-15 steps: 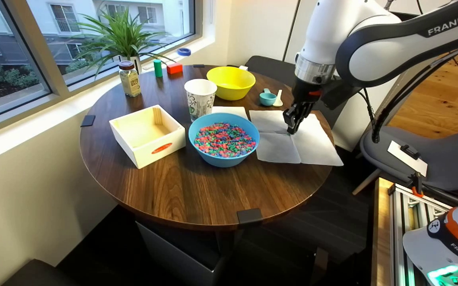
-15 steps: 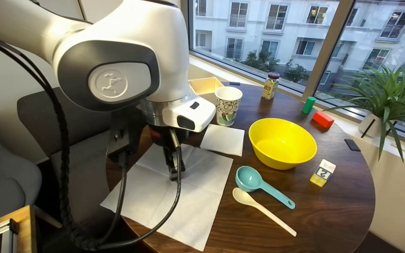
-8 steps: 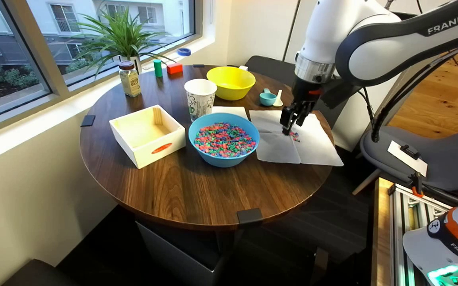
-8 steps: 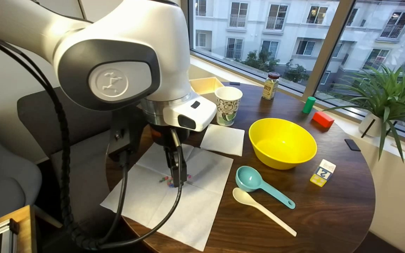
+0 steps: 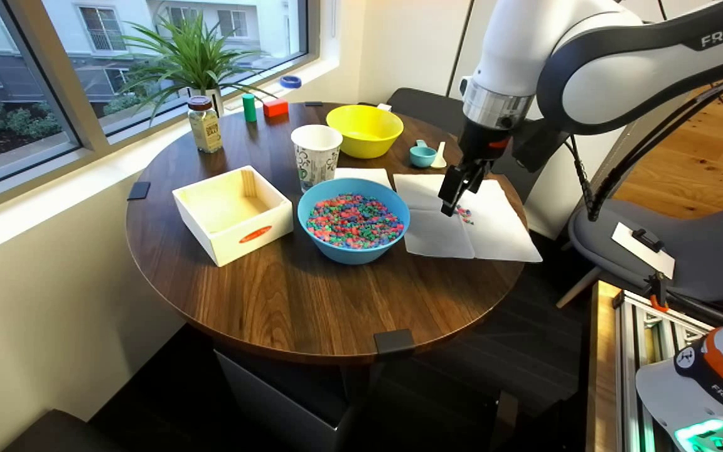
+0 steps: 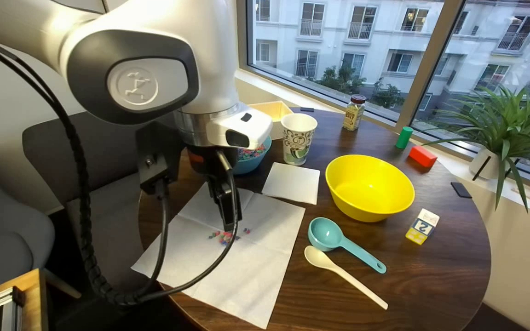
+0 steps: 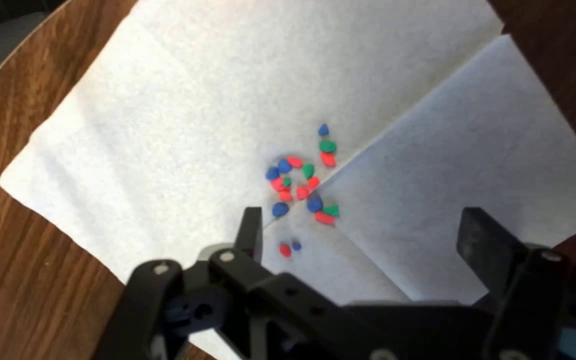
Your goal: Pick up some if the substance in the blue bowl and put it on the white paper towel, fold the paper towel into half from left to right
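The white paper towel [image 5: 499, 220] lies spread with fold creases across it. Near its middle, a small scatter of the substance [image 7: 314, 203] shows as red, blue and green bits. The rest of the substance [image 5: 355, 221] fills much of the blue bowl [image 5: 352, 256], which stands beside the towel; in an exterior view the arm partly covers this blue bowl [image 6: 252, 164]. My gripper [image 7: 363, 217] hangs above the towel with its jaws wide apart and nothing between them. In the wrist view the bits lie just past the left fingertip.
Behind the blue bowl stand a paper cup [image 5: 316, 157] and a yellow bowl [image 5: 368, 149]. A wooden box [image 5: 251, 237] sits on the bowl's far side from the towel. A folded napkin [image 6: 292, 184], a teal scoop [image 6: 357, 253] and a pale spoon [image 6: 352, 282] lie near the towel.
The gripper has opened from nearly shut, and coloured bits have dropped onto the towel. It has since risen slightly and shifted a little toward the blue bowl.
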Robot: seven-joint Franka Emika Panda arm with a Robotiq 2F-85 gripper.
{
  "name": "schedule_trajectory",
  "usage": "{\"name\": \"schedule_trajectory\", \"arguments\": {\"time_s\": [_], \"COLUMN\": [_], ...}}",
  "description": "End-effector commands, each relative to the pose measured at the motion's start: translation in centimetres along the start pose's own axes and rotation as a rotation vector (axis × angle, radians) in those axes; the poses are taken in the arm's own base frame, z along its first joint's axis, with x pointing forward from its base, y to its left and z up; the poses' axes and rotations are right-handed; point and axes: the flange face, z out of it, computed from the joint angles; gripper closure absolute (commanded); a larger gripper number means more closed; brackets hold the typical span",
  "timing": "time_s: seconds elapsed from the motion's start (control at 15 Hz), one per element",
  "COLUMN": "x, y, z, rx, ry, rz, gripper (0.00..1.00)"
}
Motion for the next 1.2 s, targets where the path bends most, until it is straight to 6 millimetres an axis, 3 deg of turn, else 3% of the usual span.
{"name": "schedule_trajectory", "arguments": {"time_s": [0.0,0.53,0.6,0.67,1.13], "x": [-2.0,-5.2,-5.3,-4.2,-4.6], "y": [-2.1,-4.2,-4.4,-4.2,-4.5], "z": [-1.0,-0.9,-0.8,-1.0,-0.6], "rx": [-0.02,-0.117,-0.125,-0.099,-0.112], "ry": [-0.049,-0.153,-0.151,-0.141,-0.147], "rz": [-0.085,-0.277,-0.3,-0.246,-0.284], "gripper": [0.0,0.0,0.0,0.0,0.0]}}
